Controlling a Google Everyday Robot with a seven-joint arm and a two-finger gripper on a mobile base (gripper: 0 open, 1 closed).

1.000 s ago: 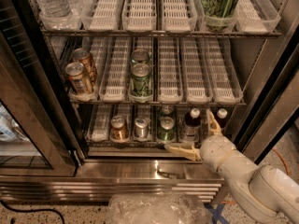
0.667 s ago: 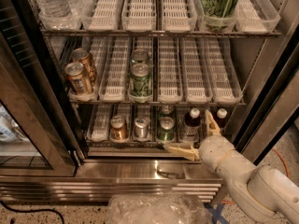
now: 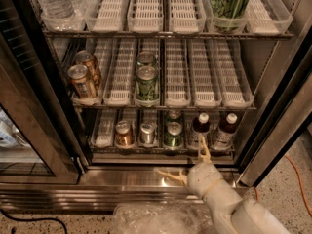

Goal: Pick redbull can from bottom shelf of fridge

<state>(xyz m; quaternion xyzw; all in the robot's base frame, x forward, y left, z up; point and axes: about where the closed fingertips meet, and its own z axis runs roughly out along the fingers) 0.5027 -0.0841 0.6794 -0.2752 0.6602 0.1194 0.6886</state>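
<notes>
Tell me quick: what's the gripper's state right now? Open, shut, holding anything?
Gripper: open, holding nothing, below and to the right of the redbull can.

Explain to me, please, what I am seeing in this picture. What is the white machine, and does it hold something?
The white arm at the lower right belongs to a mobile robot. Its two-finger pincer is spread open just in front of the fridge and holds nothing. The single camera looks down into the open fridge. On the bottom shelf stand a copper can, the slim silver redbull can, a green can and two bottles.
</notes>
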